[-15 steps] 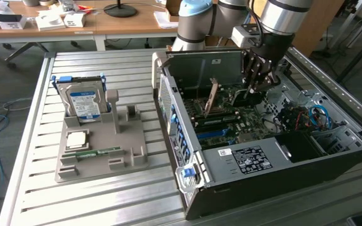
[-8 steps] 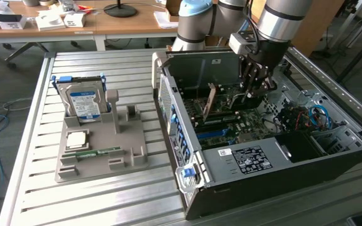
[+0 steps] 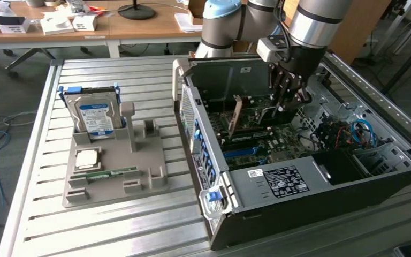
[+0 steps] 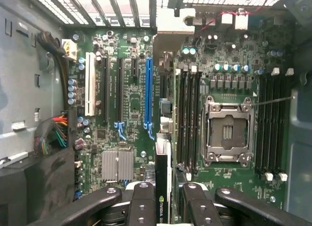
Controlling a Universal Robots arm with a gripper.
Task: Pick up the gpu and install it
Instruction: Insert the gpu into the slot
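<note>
The pincer [image 4: 165,199] was clamped on the gpu [image 4: 163,162], its two fingers [image 4: 141,204] pressed against the card's flat faces, the card seen edge-on. In the exterior view the pincer reached down inside the open computer case [image 3: 277,182]. The card hung above the motherboard, apparently between the long blue slot [image 4: 148,96] and the memory slots [image 4: 187,118], with the empty processor socket [image 4: 228,131] beyond. The hard drive [image 3: 93,119] stood in the grey fixture [image 3: 113,182] on the desk [image 3: 120,230], at 9 o'clock from the case in the exterior view.

Assessed risk: the card did not appear in line with the blue slot. Pressed down off-line, its connector edge could strike board components or a memory latch. The grip on so thin a card could also let it tilt.
</note>
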